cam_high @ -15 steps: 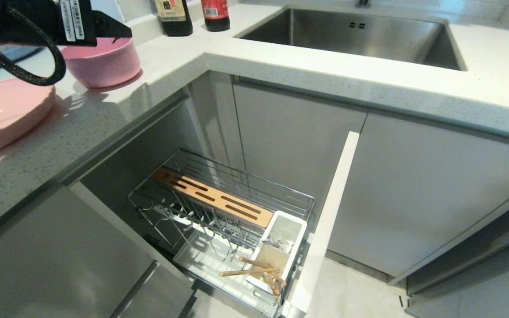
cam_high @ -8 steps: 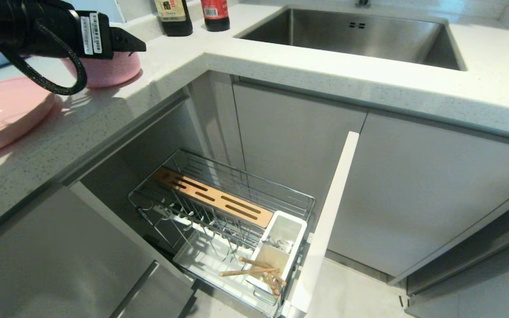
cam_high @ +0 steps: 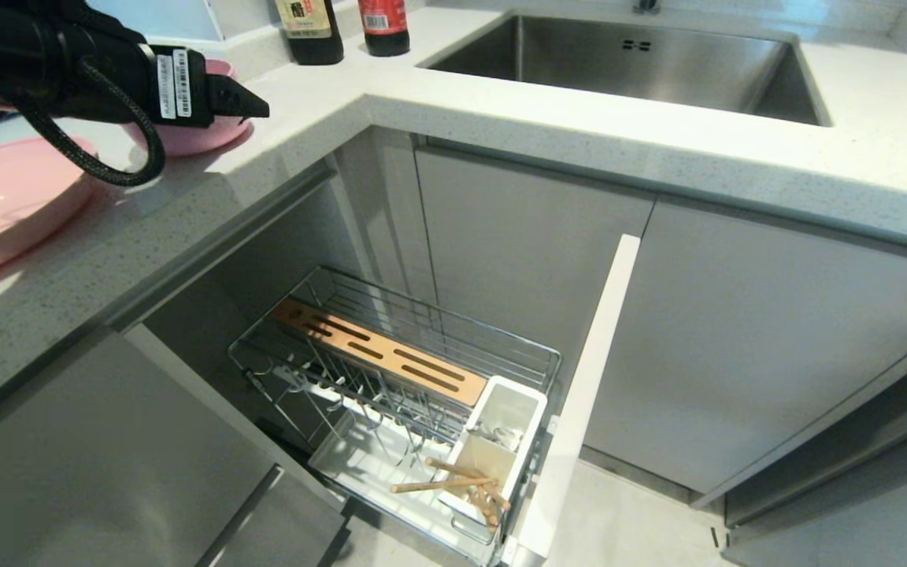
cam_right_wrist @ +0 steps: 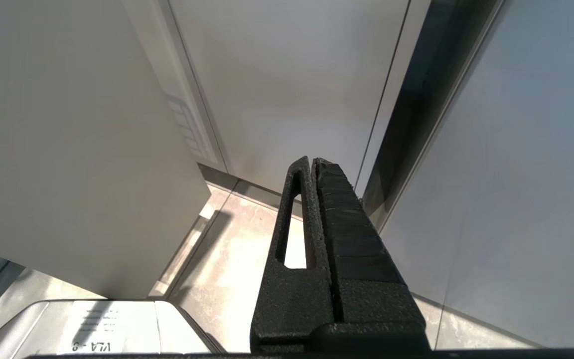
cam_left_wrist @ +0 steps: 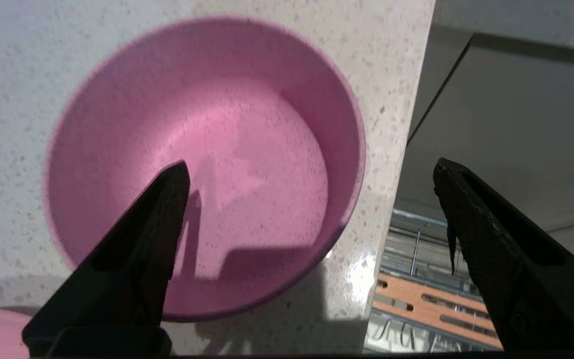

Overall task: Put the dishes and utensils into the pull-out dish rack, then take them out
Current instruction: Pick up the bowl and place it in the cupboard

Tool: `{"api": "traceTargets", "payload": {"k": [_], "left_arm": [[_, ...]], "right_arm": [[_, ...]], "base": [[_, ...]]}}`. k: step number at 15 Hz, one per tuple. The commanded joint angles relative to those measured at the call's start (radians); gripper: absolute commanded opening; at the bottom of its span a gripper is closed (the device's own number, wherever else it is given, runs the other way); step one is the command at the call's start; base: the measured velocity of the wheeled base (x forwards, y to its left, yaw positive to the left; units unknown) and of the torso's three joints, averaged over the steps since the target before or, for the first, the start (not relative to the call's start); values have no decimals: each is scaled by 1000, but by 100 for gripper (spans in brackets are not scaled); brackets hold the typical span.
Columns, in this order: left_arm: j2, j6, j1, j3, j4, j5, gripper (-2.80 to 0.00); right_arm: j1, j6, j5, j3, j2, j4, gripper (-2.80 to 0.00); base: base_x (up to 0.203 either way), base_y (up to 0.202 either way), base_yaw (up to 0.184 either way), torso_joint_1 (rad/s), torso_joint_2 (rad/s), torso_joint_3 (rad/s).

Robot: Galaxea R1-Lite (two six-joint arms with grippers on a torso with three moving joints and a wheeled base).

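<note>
Small pink bowl (cam_left_wrist: 202, 164) upright on the speckled pale desk (cam_high: 501, 118), close to its front edge, empty inside. Large pink plate (cam_high: 5, 201) flat on the same desk, just beside the bowl toward the robot's left, partly cut off at the edge of the head view. Left gripper (cam_left_wrist: 312, 169) hovering over the bowl, fingers (cam_left_wrist: 132, 259) spread wide and holding nothing; one fingertip above the bowl's hollow, the other out past the desk edge, above the open cabinet. Black cable looped under the left wrist.

Below the desk, pull-out dish rack (cam_high: 390, 378) drawn out of the open cabinet: chrome wire basket, upright prongs bare, slotted wooden strip (cam_high: 379, 350) along the far side, white drip tray (cam_high: 367, 465) underneath. White utensil cup (cam_high: 493, 449) at the rack's near right corner, light wooden chopsticks (cam_high: 453, 482) leaning out of it, tips over the tray. Something metallic in the cup's rear compartment, too small to identify.

Steel sink (cam_high: 627, 63) set in the desk farther back, two dark bottles (cam_high: 343, 27) beside it. Right gripper (cam_right_wrist: 314, 164) low beside grey cabinet doors, fingers pressed together, empty.
</note>
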Motion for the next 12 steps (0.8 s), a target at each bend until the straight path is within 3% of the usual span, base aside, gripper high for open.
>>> {"api": "traceTargets", "payload": {"k": [1, 12], "left_arm": [[5, 0, 3, 1, 6, 1, 0], [7, -34, 16, 3, 57, -1, 0]], "right_arm": [[0, 0, 0, 2, 0, -1, -280], [0, 0, 1, 2, 0, -1, -280]], "base": [[0, 0, 0, 0, 0, 0], [0, 0, 0, 0, 0, 0]]}}
